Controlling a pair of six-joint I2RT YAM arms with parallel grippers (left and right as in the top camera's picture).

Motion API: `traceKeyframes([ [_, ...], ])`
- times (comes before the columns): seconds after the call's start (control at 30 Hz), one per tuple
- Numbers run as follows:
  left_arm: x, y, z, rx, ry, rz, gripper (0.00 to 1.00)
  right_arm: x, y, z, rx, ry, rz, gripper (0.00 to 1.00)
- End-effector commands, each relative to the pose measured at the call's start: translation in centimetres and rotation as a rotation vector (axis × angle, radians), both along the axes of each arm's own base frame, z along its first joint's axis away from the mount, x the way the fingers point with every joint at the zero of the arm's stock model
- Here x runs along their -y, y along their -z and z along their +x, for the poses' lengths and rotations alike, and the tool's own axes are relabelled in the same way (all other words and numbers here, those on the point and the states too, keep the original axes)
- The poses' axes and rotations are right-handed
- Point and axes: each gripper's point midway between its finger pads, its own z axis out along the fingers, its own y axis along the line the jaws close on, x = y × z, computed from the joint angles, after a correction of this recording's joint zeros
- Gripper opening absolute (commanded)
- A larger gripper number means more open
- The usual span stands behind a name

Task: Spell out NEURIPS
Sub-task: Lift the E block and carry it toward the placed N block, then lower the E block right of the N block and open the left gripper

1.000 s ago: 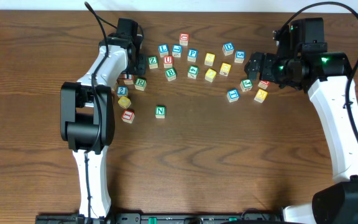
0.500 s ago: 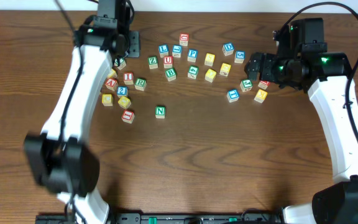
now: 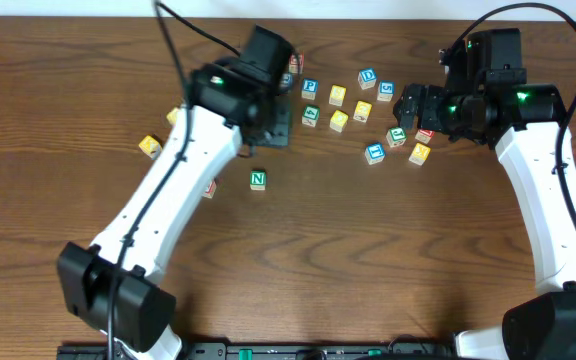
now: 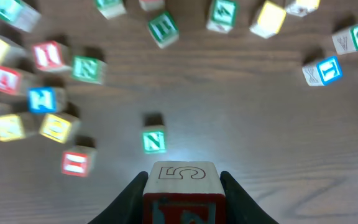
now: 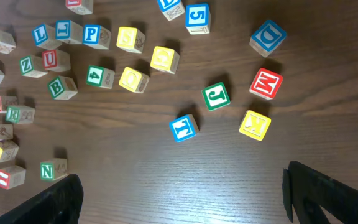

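N block (image 3: 258, 180): sits alone on the table (image 3: 388, 260), green letter up, nearer my base than the scattered blocks and just ahead of my left gripper (image 4: 183, 182) in the left wrist view.
Risk, left: the held block (image 4: 183, 172) shows a glyph I cannot tell apart as 5 or S. A 5 would be the wrong piece, and an S belongs at the word's far end, not beside N.
Risk, centre: if I lower too close, I would likely nudge N askew.
Grip, left: my fingers (image 4: 132, 198) are closed narrowly on the held block's two sides, carrying it above the table.
Grip, right: the right gripper (image 5: 180, 177) is spread wide, holding and touching nothing, near the T block (image 5: 184, 127).
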Motion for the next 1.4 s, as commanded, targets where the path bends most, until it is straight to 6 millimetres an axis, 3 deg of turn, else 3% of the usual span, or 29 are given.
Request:
traceKeyframes([
  [0.0,0.3,3.1,-1.0,-0.079,-0.086,0.018,0.29,-0.1,-0.6,0.3,0.016,0.004,0.003,0.99],
  [0.27,0.2,9.1,-1.8,-0.13,-0.192,0.009,0.29,-0.1,-0.6,0.3,0.016,0.004,0.003,0.99],
  [0.63,0.1,14.1,-2.1,-0.115,-0.188,-0.001,0.29,-0.1,-0.6,0.3,0.016,0.004,0.003,0.99],
  [0.8,0.4,16.1,-2.4,-0.127,-0.109,0.034,0.29,-0.1,-0.6,0.3,0.016,0.004,0.003,0.99],
  [1.03,0.7,17.8,-2.6,-0.121,-0.035,0.113,0.29,-0.1,-0.6,0.3,0.016,0.004,0.003,0.99],
  [1.37,1.0,17.9,-2.1,-0.104,-0.035,0.102,0.29,-0.1,-0.6,0.3,0.016,0.004,0.003,0.99],
])
